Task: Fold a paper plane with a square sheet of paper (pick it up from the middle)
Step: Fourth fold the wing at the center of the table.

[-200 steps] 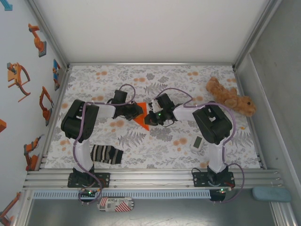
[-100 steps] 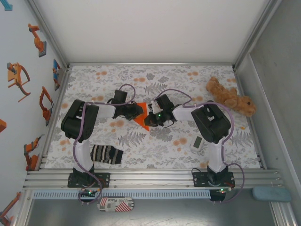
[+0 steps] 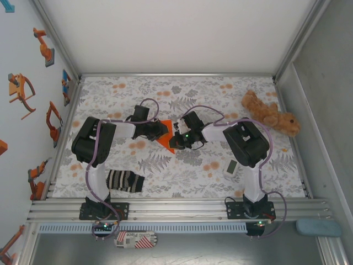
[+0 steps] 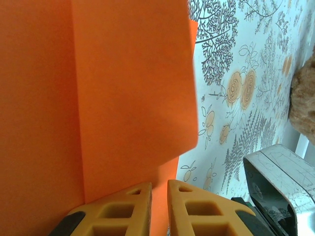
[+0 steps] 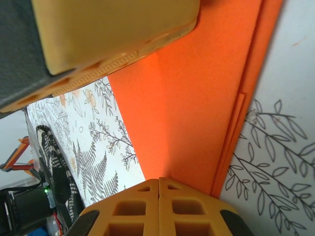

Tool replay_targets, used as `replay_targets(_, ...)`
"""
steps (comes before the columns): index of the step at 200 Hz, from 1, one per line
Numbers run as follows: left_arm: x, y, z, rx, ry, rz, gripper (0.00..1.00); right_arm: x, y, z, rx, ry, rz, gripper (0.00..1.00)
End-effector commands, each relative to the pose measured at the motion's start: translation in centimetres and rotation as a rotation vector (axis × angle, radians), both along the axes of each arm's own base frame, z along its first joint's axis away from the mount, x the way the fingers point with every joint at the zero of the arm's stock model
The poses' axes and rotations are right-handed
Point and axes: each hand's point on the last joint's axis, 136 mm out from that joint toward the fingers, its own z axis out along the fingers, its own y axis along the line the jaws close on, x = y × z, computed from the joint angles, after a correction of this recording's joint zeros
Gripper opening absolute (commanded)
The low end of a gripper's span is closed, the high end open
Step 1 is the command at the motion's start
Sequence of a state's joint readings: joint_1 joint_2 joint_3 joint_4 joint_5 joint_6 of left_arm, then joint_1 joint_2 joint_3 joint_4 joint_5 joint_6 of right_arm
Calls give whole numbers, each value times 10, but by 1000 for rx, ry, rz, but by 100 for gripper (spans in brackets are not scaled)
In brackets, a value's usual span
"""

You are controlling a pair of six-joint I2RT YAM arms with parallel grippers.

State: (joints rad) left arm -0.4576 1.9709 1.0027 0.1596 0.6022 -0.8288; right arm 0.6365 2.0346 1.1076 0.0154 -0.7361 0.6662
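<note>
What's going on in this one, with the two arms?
Both arms are working on an orange paper in the middle of the table; it lies there already folded into layers. The right gripper is shut, its tips at the paper's edge. The left gripper has its jaws nearly together over the paper; whether it pinches it is unclear. A striped sock and a plush toy lie aside, untouched.

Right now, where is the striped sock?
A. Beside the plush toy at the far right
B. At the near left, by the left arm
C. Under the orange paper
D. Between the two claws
B: the striped sock lies at the near left beside the left arm, well apart from the orange paper.
</note>
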Motion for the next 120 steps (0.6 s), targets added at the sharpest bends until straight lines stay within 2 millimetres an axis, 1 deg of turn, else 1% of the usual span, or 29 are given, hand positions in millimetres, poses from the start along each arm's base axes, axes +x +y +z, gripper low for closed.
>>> replay_targets(1,-20,13,-38,101,104,-3,16,-10,1,-6,-14,50,18,4)
replay_targets(27,-22,17,-42,129,123,4,16,-15,-2,-5,-19,57,27,4)
replay_targets(60,-25,21,-50,157,150,9,16,-24,-6,2,-19,56,41,4)
replay_targets(81,-24,21,-52,164,155,12,16,-30,-10,6,-16,62,44,5)
replay_targets(120,-23,22,-53,178,169,15,16,-42,-15,-1,-28,89,52,4)
